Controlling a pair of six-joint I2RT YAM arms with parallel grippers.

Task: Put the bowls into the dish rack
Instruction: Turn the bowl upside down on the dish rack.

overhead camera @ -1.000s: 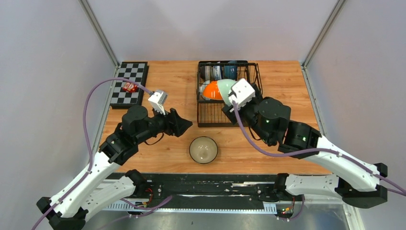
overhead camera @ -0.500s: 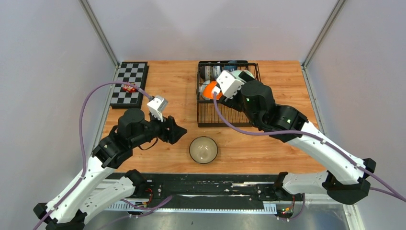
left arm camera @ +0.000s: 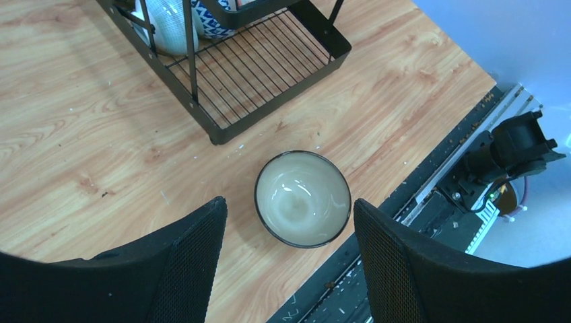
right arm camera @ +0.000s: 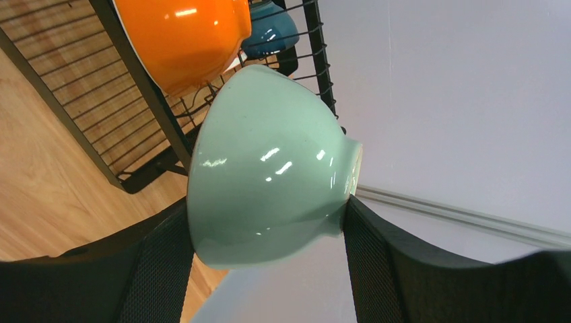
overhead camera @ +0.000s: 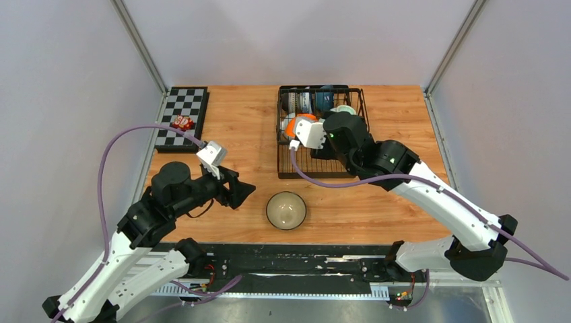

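Note:
The cream dark-rimmed bowl (overhead camera: 286,210) sits upright on the table near the front edge; it also shows in the left wrist view (left arm camera: 303,198). My left gripper (overhead camera: 240,192) is open and empty, just left of it and above the table. My right gripper (overhead camera: 340,120) is over the black wire dish rack (overhead camera: 291,168), shut on a pale green bowl (right arm camera: 269,168) held on its side; only its rim (overhead camera: 347,109) shows from above. An orange bowl (overhead camera: 296,124) and blue-patterned bowls (overhead camera: 323,101) stand in the rack. A red packet (overhead camera: 182,122) sits on the checkerboard.
The black-and-white checkerboard (overhead camera: 182,111) lies at the back left corner. The rack's front corner (left arm camera: 337,50) is close behind the cream bowl. The black rail (left arm camera: 431,195) runs along the table's near edge. Walls enclose the table on three sides.
My right arm has turned and moved farther back over the rack with the green bowl, which is now mostly hidden from above. My left gripper has drawn back to the left, staying open.

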